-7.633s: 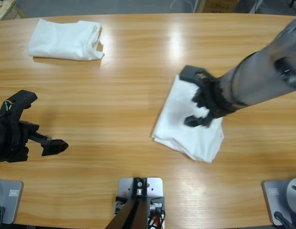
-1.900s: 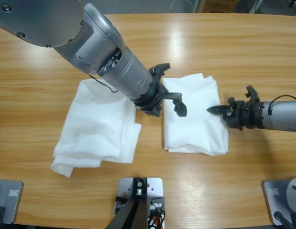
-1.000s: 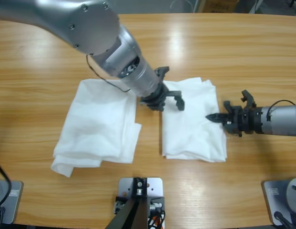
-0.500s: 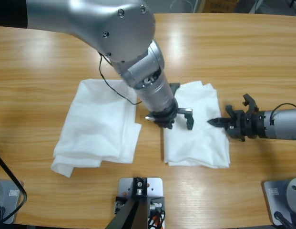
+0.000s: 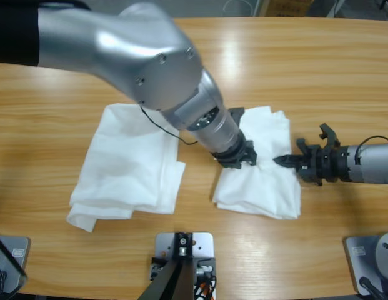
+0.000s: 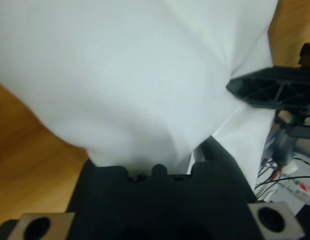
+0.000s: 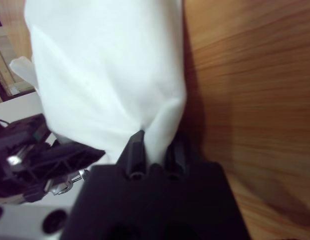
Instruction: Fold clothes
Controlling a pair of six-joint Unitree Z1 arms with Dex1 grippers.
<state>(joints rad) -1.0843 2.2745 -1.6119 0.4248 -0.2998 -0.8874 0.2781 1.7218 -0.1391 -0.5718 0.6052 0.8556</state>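
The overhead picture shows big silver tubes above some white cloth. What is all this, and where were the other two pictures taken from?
Those silver tubes are two robot arms, each ending in a black gripper with two jaws. The overhead picture comes from a fixed camera above the wooden table. The other two come from cameras on the arms' wrists, looking along the jaws. On the table lie a white T-shirt, which both arms are working on, and a second T-shirt beside it, touched by neither. The left gripper sits on the white T-shirt, and the right gripper has pinched its edge.
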